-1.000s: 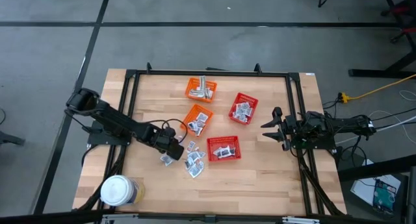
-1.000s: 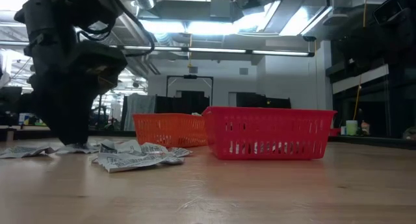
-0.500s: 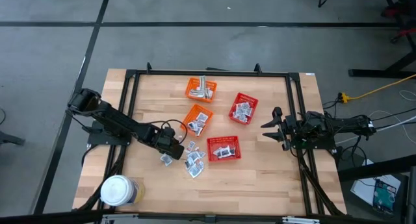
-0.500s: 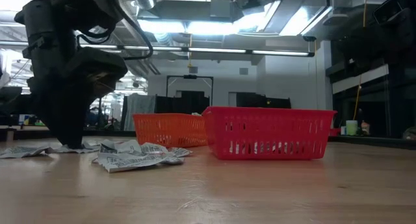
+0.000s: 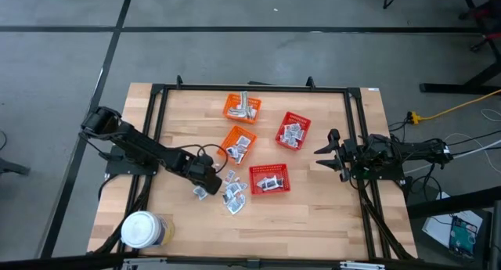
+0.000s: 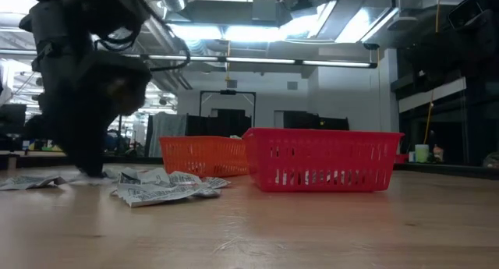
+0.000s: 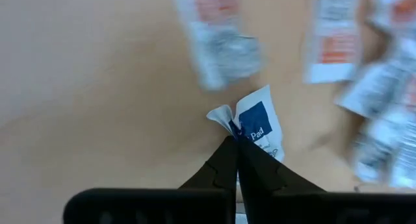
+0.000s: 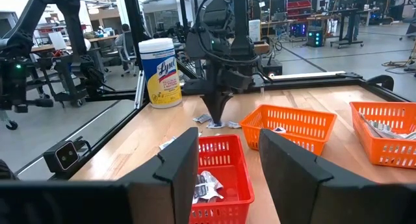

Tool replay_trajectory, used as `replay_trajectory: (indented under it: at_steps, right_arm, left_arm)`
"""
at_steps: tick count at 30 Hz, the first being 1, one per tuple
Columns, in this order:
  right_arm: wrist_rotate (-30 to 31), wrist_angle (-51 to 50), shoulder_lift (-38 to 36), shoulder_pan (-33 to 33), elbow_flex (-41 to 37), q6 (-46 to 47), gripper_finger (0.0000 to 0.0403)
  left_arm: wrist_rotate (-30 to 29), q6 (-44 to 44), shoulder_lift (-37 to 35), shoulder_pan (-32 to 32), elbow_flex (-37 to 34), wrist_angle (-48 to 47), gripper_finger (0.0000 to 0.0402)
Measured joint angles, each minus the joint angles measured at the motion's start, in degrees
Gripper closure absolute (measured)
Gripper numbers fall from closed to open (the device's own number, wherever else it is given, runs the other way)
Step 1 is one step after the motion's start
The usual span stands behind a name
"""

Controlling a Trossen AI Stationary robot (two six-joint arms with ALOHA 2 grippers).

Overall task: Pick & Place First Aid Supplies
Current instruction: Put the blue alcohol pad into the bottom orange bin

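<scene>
Several small silvery-white sachets (image 5: 233,193) lie loose on the wooden table, between an orange basket (image 5: 238,144) and a red basket (image 5: 268,178); the low view shows them as a flat heap (image 6: 160,187). My left gripper (image 5: 205,185) points steeply down at the left edge of this heap and is shut on one sachet with a blue patch (image 7: 261,123). Its fingertips reach the table top in the low view (image 6: 92,172). My right gripper (image 5: 321,151) waits open at the table's right edge, level, with nothing between its fingers (image 8: 227,162). My left gripper pinches the blue-printed sachet between its two fingertips at one edge (image 7: 235,132), where the foil puckers up into a small white curl (image 7: 220,113). The fingers come from above, slanting down. The rest of the sachet lies flat, low over the table.
A second orange basket (image 5: 241,106) and a second red basket (image 5: 293,131) stand farther back, each with sachets in it. A white-lidded round jar (image 5: 142,229) stands at the near left corner. A black frame (image 5: 156,90) runs round the table. Bare wood lies along the near edge.
My left gripper has stayed in place over the heap's left edge and has shut: in the low view its tip narrows to a point on the table.
</scene>
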State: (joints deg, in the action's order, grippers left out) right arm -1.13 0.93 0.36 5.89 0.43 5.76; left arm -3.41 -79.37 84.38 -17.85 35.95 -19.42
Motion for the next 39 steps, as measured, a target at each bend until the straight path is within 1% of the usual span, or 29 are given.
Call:
replay_trajectory:
  at_steps: [3,6,13,16,20,26,30,34,39]
  right_arm:
    - [0.0,0.0,-0.02,0.02,-0.02,-0.02,0.024]
    - [-0.01,0.0,-0.01,0.02,-0.01,-0.01,0.024]
    - [0.0,0.0,0.0,0.02,-0.02,0.0,0.024]
    - [-0.02,0.01,-0.01,0.01,0.0,-0.02,0.024]
    - [-0.02,0.0,-0.01,0.01,-0.02,0.0,0.024]
    - [0.0,0.0,-0.02,0.02,-0.02,0.0,0.024]
    - [-0.02,0.0,0.0,0.02,-0.01,0.0,0.024]
    - [-0.01,0.0,0.0,0.01,-0.01,0.0,0.024]
    - [0.0,0.0,0.0,0.0,0.0,0.0,0.024]
  left_arm:
    - [-0.22,3.0,-1.67,-0.03,0.08,1.82,0.0399]
    - [-2.26,5.1,-3.94,-0.02,0.08,3.13,0.0399]
    - [-11.16,10.68,-12.14,0.07,0.19,5.02,0.0399]
    - [-13.05,13.75,-15.1,0.84,0.19,6.36,0.0399]
    - [-13.43,19.45,-17.24,2.97,0.19,11.35,0.0399]
    - [-13.44,25.81,-17.37,7.5,0.24,19.86,0.0399]
    - [-13.33,28.58,-17.37,10.68,0.25,21.84,0.0399]
    - [-12.09,30.63,-17.3,13.87,0.25,21.87,0.0399]
    - [-11.91,31.47,-16.98,17.7,0.27,21.93,0.0399]
